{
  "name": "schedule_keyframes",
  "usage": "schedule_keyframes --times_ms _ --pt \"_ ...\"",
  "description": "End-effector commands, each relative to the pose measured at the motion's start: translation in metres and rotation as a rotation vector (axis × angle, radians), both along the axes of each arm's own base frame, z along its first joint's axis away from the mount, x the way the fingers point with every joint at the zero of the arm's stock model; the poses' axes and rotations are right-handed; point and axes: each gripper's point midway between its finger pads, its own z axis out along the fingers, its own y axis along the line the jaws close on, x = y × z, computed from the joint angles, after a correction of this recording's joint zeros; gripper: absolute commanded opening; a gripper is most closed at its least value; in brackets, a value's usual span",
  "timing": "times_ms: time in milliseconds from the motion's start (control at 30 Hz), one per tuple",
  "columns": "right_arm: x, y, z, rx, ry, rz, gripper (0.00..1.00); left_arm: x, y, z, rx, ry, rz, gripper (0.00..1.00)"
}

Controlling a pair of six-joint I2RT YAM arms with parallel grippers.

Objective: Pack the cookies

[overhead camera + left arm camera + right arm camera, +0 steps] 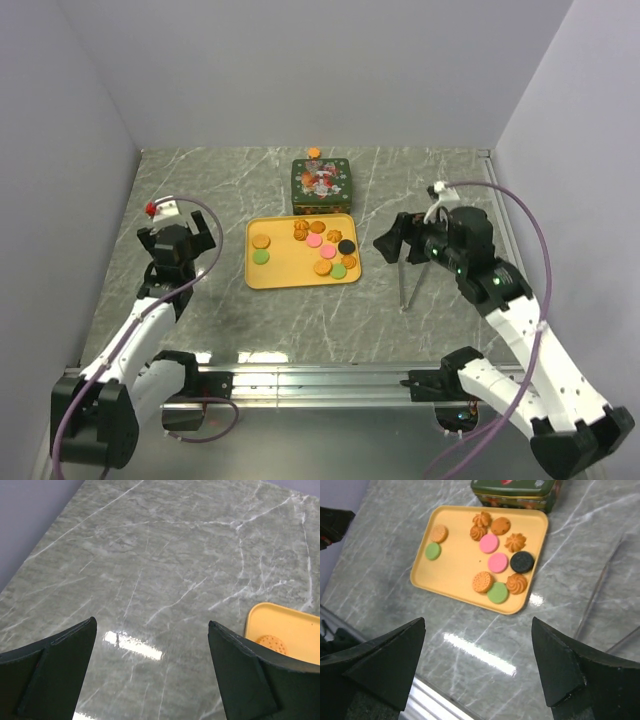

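- Grey stone-look table [420,190] sits inside pale purple walls, and both arms are fixed at its near edge.
- First, the right claw [477,680]. It is wide open and holds nothing. It hangs over the table partway toward the right edge and looks down at the tray.
- Next, the left claw [152,650]. It is wide open too, with nothing in it. It hangs near the left edge over bare table, and only one corner of the tray peeks into its view.
- I think both are kept open so either one can pinch a cookie at once. One waits on each side so they do not bump.
- Just beside the right claw, toward the near edge, lie two thin grey sticks [404,290] that meet in a point. They may be tongs, but they are too thin to tell.
- Between the claws, in the middle of the table, sits a yellow tray [455,565].
- On it lie the cookies [497,562], twelve of them: pink, green, tan, black and swirly orange.
- Most crowd the end nearer the right edge, and two sit at the other end.
- They lie flat in one layer, so each can be picked from above.
- Just past the tray, toward the far edge, stands a green tin [320,185] with a Christmas picture on it.
- It is so close that the trip should be short.
- Its lid looks shut, so I guess it must come off first.
- At the far side of the tin is a small orange bit [314,153], maybe one more cookie.
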Motion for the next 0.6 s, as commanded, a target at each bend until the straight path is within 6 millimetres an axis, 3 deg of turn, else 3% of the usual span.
schedule_keyframes --times_ms 0,33,167,267,300,333,500,567 --pt "0.009 -0.013 0.032 0.015 -0.234 -0.066 0.94 0.022 -0.001 0.015 -0.022 -0.135 -0.052 0.99" --pt "0.007 -0.02 0.039 0.008 -0.294 -0.082 0.94 0.023 0.002 0.013 -0.028 -0.145 -0.051 0.99" --pt "0.004 -0.026 0.036 -0.039 -0.392 -0.072 0.95 0.033 0.007 0.005 -0.031 -0.183 -0.076 0.99" --pt "0.001 -0.029 0.033 -0.06 -0.388 -0.07 0.96 0.038 0.007 0.0 -0.029 -0.2 -0.083 0.99" --pt "-0.001 -0.029 0.029 -0.066 -0.372 -0.064 0.96 0.039 0.015 -0.006 -0.029 -0.198 -0.065 0.99" --pt "-0.001 -0.029 0.027 -0.069 -0.359 -0.063 0.96 0.042 0.017 -0.001 -0.028 -0.231 -0.063 0.99" --pt "-0.003 -0.026 0.015 -0.07 -0.305 -0.051 0.97 0.047 0.025 -0.031 -0.063 -0.199 -0.01 0.99" --pt "0.001 -0.03 0.013 -0.066 -0.291 -0.09 0.98 0.053 0.024 -0.032 -0.064 -0.199 -0.015 0.99"
